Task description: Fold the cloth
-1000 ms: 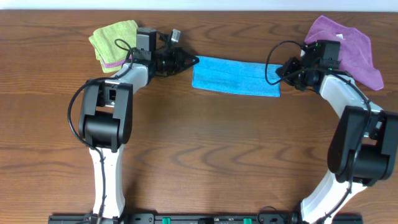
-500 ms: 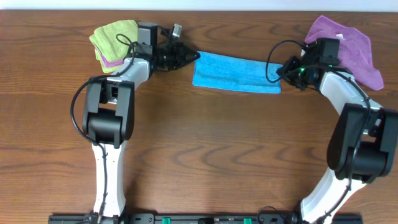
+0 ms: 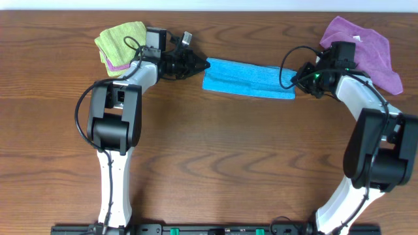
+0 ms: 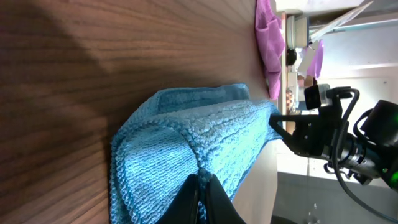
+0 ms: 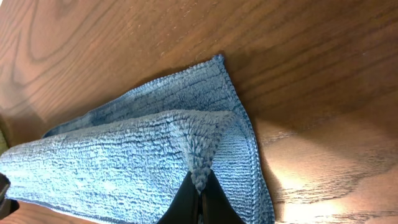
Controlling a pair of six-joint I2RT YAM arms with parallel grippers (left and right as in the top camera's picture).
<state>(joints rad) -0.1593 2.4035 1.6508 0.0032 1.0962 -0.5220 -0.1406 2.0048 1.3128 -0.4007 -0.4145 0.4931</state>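
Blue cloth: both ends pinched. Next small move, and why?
Probably open both grippers and let the cloth go where it is. The left gripper and right gripper are each shut on an end of the blue cloth, and both wrist views show the pinched layer folded over the rest.

I am pinching a raised ridge of the blue cloth (image 5: 124, 155) in my gripper (image 5: 200, 198), jaws pressing together on the fabric; the rest is lying doubled over on the wooden table (image 5: 298, 74), one corner pointing away from me
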